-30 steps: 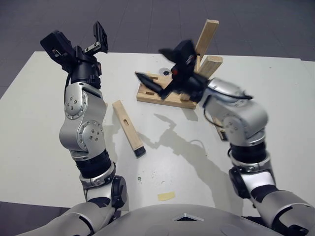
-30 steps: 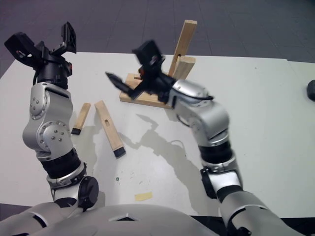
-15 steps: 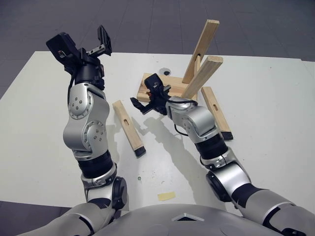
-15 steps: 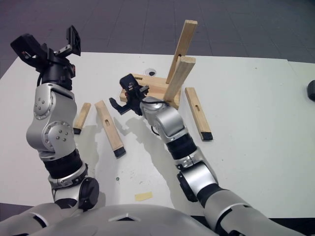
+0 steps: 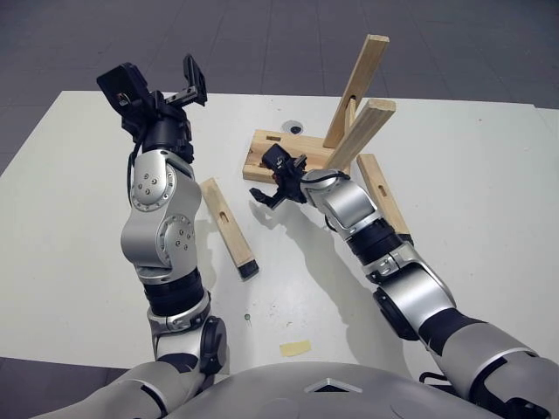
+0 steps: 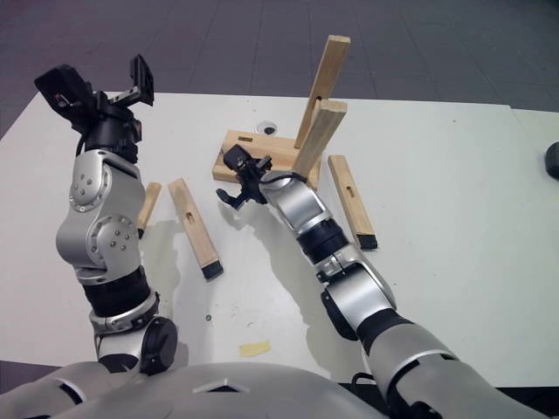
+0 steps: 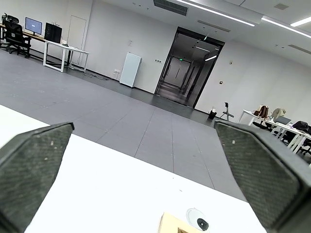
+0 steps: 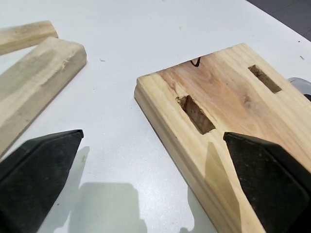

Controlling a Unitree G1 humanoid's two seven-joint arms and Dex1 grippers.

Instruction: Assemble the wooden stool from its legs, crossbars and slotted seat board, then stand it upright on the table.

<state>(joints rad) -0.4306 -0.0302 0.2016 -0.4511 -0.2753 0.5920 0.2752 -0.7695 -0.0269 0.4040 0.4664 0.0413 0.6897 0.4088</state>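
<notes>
Two pale wooden legs (image 5: pixel 365 129) stand in the slotted wooden seat board (image 8: pixel 228 107) just ahead of the spread right hand (image 5: pixel 274 183); best pinch its edge clear of the empty slot (image 8: pixel 196 114). Left hand (image 5: pixel 160 80): spread, raised.

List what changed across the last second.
The right gripper came down from above the slotted wooden seat board to its near-left corner, low over the white table, fingers open, gripping nothing. The left gripper drifted slightly inward, raised and open. Unmoved: the two tilted wooden legs in the board and the loose wooden bars on the table.
</notes>
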